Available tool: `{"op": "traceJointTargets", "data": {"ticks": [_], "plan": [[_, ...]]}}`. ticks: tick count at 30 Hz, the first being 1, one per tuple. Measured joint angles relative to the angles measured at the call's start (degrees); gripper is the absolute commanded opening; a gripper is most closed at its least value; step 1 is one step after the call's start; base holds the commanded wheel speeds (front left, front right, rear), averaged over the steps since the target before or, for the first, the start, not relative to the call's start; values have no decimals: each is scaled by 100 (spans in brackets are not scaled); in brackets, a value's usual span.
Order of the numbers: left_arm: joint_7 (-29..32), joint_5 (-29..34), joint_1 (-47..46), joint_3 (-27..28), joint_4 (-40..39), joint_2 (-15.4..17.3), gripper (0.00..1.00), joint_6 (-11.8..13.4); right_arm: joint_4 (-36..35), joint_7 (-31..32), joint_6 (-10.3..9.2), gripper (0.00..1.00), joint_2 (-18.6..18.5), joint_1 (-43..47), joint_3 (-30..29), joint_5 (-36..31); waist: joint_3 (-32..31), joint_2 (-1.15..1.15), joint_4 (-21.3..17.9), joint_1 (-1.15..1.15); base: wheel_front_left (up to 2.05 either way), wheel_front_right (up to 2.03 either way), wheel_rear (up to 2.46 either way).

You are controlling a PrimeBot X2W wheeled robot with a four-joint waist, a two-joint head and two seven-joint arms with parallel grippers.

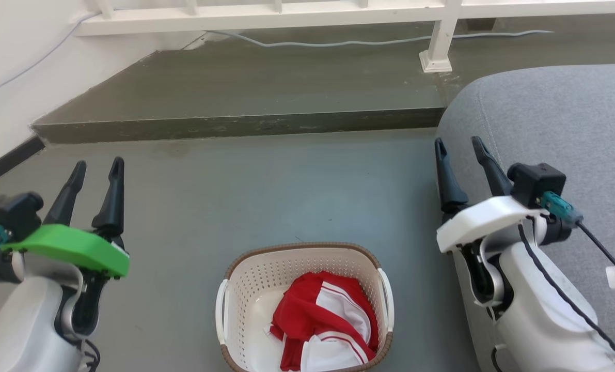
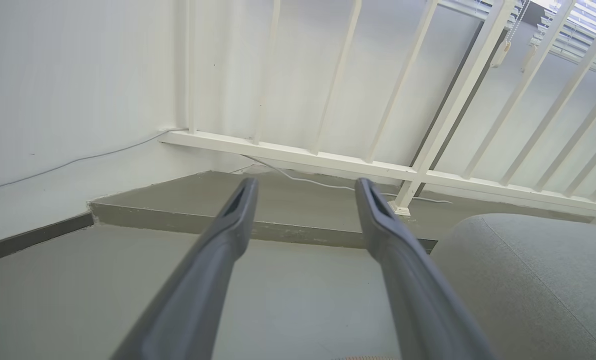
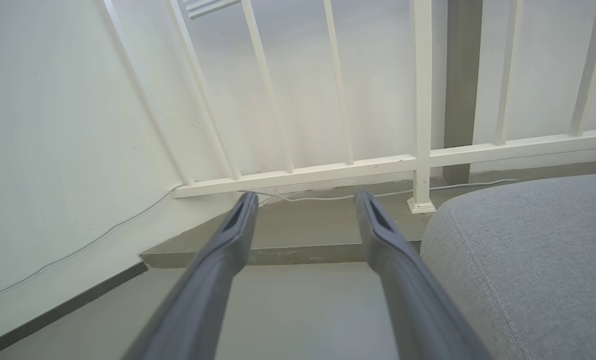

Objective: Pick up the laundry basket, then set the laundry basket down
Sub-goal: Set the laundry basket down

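The laundry basket [image 1: 266,281] is cream-white and full of small holes, with a brown woven-look rim and a white handle on each side. It stands on the grey floor [image 1: 266,186], near the robot and between its arms, with a red and white garment [image 1: 320,323] bunched inside. The left gripper [image 1: 98,164] and right gripper [image 1: 458,142] hang clear of it, fingers spread, holding nothing. Farther off, a low step [image 1: 266,88] carries a white railing [image 1: 338,10] and a cable [image 1: 338,42]. A grey sofa [image 1: 560,119] stands right, a white wall [image 1: 13,67] left.

Laundry basket [image 1: 258,281] with red-and-white garment [image 1: 317,315], between left gripper [image 1: 98,168] and right gripper [image 1: 459,143], fingers [image 1: 112,199] apart
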Motion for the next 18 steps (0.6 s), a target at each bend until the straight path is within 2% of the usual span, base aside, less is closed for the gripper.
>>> {"op": "traceJointTargets", "data": {"ticks": [11,18], "plan": [[0,655,727,339,-458,-191,100,3,-305,0,0,100,-12,481,-164,-343,-91,0,52,0,0,0,0],[0,850,1041,520,-633,-341,100,2,-331,0,0,100,-38,756,-267,-515,-138,0,44,0,0,0,0]]}}
